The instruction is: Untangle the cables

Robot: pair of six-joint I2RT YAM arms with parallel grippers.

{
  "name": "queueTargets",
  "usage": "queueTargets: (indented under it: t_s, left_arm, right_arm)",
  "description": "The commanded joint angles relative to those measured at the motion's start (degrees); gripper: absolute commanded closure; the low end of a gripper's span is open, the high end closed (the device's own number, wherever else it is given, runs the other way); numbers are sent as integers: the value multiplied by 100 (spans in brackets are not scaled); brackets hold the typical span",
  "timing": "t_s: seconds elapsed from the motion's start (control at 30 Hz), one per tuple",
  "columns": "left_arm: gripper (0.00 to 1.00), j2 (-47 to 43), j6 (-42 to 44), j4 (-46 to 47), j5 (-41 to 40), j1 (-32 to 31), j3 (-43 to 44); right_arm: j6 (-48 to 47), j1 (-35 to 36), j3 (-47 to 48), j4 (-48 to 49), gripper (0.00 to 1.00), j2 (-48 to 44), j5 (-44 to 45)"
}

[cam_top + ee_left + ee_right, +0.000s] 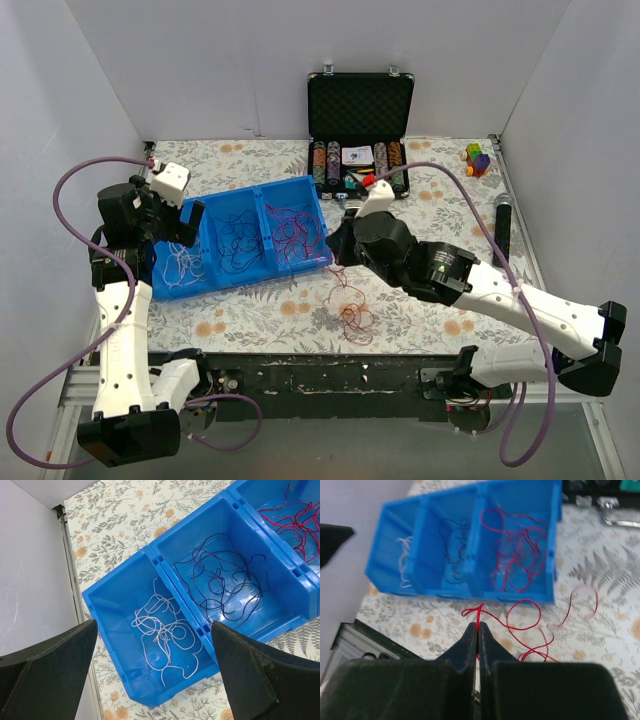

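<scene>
Red cable (520, 615) pinched tight in right gripper (478, 630); left gripper (153, 625) wide open, empty. Tail meets pink cable (596, 599) at 3 o'clock. If I lift fast, I reckon that tangle cinches.

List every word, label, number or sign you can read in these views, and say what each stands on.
No text is legible in any view.
White card in the open black case: dark print, too small to read.
Blue three-compartment plastic bin and floral tablecloth: no lettering visible.
</scene>
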Motion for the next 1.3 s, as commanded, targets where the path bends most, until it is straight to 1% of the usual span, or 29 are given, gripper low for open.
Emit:
queueTargets:
  t_s: [0.0, 0.03, 0.13, 0.33, 0.5, 0.57, 0.63, 0.73, 0.77, 0.8, 0.83, 0.93, 1.03, 1.2, 1.27]
  left_arm:
    - [2, -50, 1, -31, 53, 28, 33]
    - [2, -58, -8, -40, 45, 19, 24]
    - [2, -67, 1, -66, 36, 19, 24]
    - [2, -111, 18, -101, 0, 28, -2]
    - [2, -138, 18, -128, 9, 28, -28]
    - [2, -173, 18, -154, 0, 28, -46]
    - [2, -208, 27, -146, -8, 28, -81]
    - [2, -234, 62, -163, -26, 28, -99]
    - [2, -243, 71, -172, -26, 28, -99]
    - [2, -243, 80, -172, -35, 28, -108]
    - [2, -252, 80, -172, -35, 28, -108]
    - [2, -243, 71, -181, -35, 28, -117]
    - [2, -261, 62, -198, -35, 28, -108]
    - [2, -296, 80, -216, -26, 28, -169]
    - [2, -322, 106, -251, 88, 28, -134]
  right_arm:
    - [-1341, 384, 1401, 14, 99, 405, 531]
    - [-1578, 428, 1821, 5, 99, 510, 531]
    - [-2193, 543, 2649, 66, 99, 844, 488]
    - [-3055, 596, 3827, 400, 99, 1363, 198]
    - [-3574, 596, 4988, 304, 99, 1969, 127]
    - [-3724, 604, 5226, 417, 99, 2084, 118]
    - [-3969, 596, 5271, 628, 99, 2137, 127]
    - [-4269, 596, 5489, 901, 99, 2312, 302]
    - [-4505, 596, 5612, 954, 99, 2391, 338]
    - [-4646, 596, 5761, 1024, 1, 2453, 399]
    - [-4778, 596, 5893, 1120, 98, 2532, 460]
    - [-5174, 596, 6123, 1393, 99, 2673, 505]
    - [-5394, 543, 5870, 1762, 99, 2673, 636]
    - [-5009, 288, 5465, 1526, 99, 2761, 505]
    - [-4781, 244, 5045, 1394, 99, 2657, 566]
